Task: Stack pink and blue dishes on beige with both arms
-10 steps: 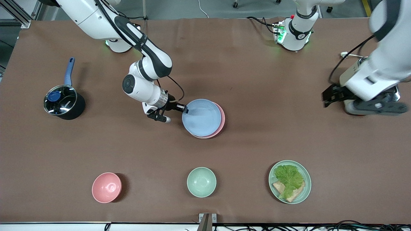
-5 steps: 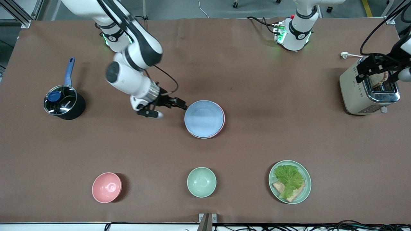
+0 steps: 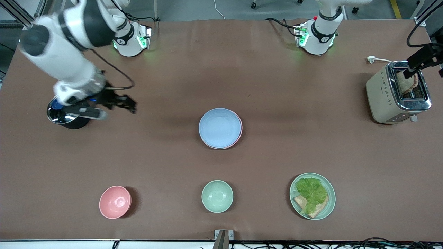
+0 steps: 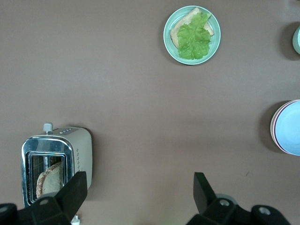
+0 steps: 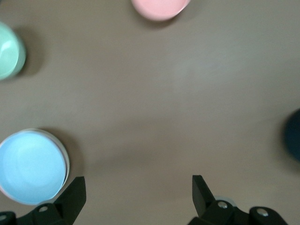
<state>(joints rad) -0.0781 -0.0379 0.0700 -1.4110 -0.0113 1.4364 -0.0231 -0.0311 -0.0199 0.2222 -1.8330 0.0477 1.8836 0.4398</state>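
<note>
At the table's middle the light blue plate lies on the pale pink plate, of which only a rim sliver shows. The beige plate is hidden. My right gripper hangs open and empty over bare table between the pot and the stack. Over the toaster at the left arm's end, my left gripper is open and holds nothing.
A black pot with a blue handle stands at the right arm's end. Nearer the front camera sit a pink bowl, a mint bowl and a mint plate with lettuce and bread. The toaster holds a slice.
My right gripper let go of the blue plate's rim and drew back toward the pot. The blue plate settled squarely on the pink one. My left gripper rose and stays over the toaster.
</note>
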